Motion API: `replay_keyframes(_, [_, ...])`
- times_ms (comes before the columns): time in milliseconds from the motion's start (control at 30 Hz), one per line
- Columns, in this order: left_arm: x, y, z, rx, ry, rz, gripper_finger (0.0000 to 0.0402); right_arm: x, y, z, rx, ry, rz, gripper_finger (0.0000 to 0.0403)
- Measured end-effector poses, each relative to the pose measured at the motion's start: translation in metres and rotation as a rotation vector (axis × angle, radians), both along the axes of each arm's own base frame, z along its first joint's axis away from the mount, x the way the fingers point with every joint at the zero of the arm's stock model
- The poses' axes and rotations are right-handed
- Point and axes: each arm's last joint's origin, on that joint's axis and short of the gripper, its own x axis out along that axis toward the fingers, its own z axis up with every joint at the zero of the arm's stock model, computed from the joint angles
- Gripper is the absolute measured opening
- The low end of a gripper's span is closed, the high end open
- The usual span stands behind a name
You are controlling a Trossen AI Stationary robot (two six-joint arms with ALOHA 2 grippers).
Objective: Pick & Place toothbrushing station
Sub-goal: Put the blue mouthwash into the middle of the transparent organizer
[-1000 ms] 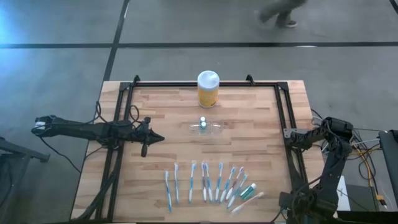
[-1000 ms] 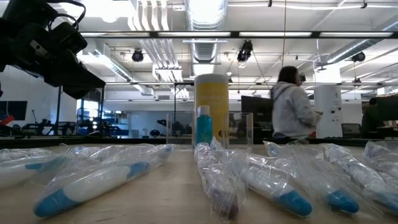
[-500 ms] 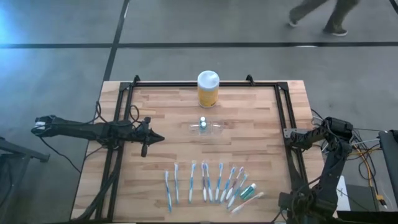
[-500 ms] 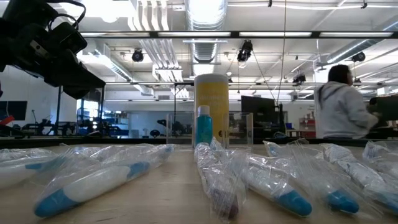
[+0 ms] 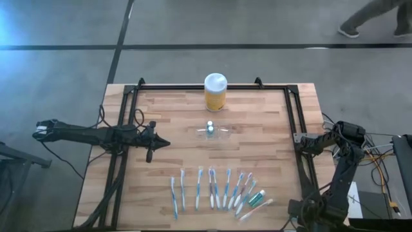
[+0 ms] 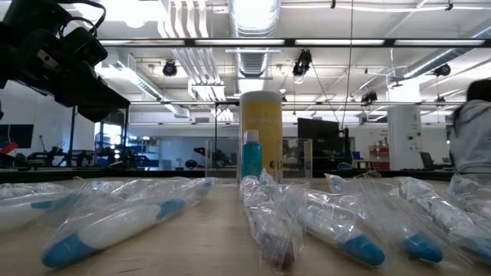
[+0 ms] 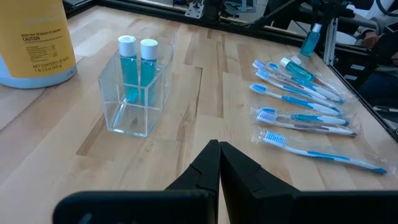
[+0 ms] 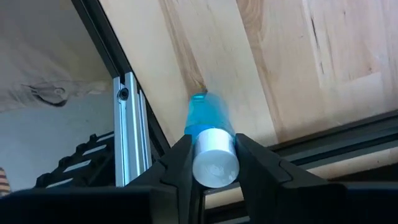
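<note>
The toothbrushing station [image 5: 212,131] sits near the middle of the wooden table [image 5: 174,154], a low clear plastic holder with two small blue bottles [image 7: 138,67] standing upright in its compartments. Bare wood lies on all sides of it. The yellow jar [image 5: 215,93] with a white lid stands behind it toward the far edge, apart from it, just inside the black frame rail [image 5: 206,85] that runs along that edge. A row of wrapped toothbrushes [image 5: 212,189] lies along the near edge, well apart from the holder, with an open strip of wood between them.

The left gripper [image 5: 152,143] is over the table's left part, inside the left frame rail, its fingers [image 7: 214,168] pressed together with nothing between them, pointing toward the holder across clear wood.

The right gripper [image 8: 213,163] is at the table's right edge, by the right frame rail. In the right wrist view its two fingers are closed against the sides of a small blue bottle with a white cap [image 8: 213,158], the cap sitting between the fingertips. Below it are the table edge and an upright metal post [image 8: 127,130].

In the low view a person [image 6: 472,134] shows at the room's right, beyond the table.
</note>
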Motion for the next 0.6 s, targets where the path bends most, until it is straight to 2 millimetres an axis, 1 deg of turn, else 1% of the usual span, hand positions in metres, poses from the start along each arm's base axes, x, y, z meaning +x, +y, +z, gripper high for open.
replay_keyframes(167, [0.000, 0.000, 0.000, 0.000, 0.000, 0.000, 0.0012, 0.000, -0.001, 0.000, -0.002, 0.014, 0.017, 0.0091])
replay_keyframes(267, [0.000, 0.000, 0.000, 0.000, 0.000, 0.000, 0.0012, 0.006, -0.004, 0.000, -0.009, 0.015, 0.048, 0.0090])
replay_keyframes(433, [0.000, 0.000, 0.000, 0.000, 0.000, 0.001, 0.0012, 0.025, -0.017, 0.005, -0.020, 0.002, 0.103, 0.0089])
replay_keyframes(600, [0.000, 0.000, 0.000, 0.000, 0.000, 0.001, 0.0012, 0.048, -0.041, 0.020, -0.011, -0.026, 0.158, 0.0089])
